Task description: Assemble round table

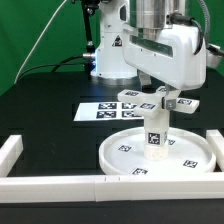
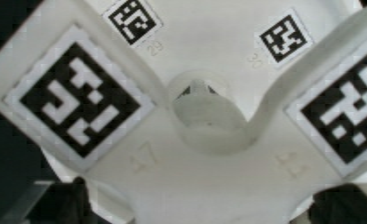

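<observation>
Exterior view: I see the round disc [image 1: 158,152] lying flat on the black worktop [image 1: 40,100], near the white border rail [image 1: 60,181] at the near edge. The cylindrical leg [image 1: 155,133] stands upright at the disc's centre, with the cross-shaped foot [image 1: 163,103] on top of it. I judge the disc lies face down so the leg can seat into it. The gripper [image 1: 161,93] sits directly over the foot; I cannot tell from here whether its jaws clear the part. The marker board [image 1: 115,109] lies farther back.

Wrist view: I see the foot [image 2: 198,120] close up, its tagged arms spreading from a central hub. Dark fingertips [image 2: 47,200] appear at the frame corners, apart from the hub, so I judge the gripper open and holding nothing. This view hides the leg but not all of the disc.
</observation>
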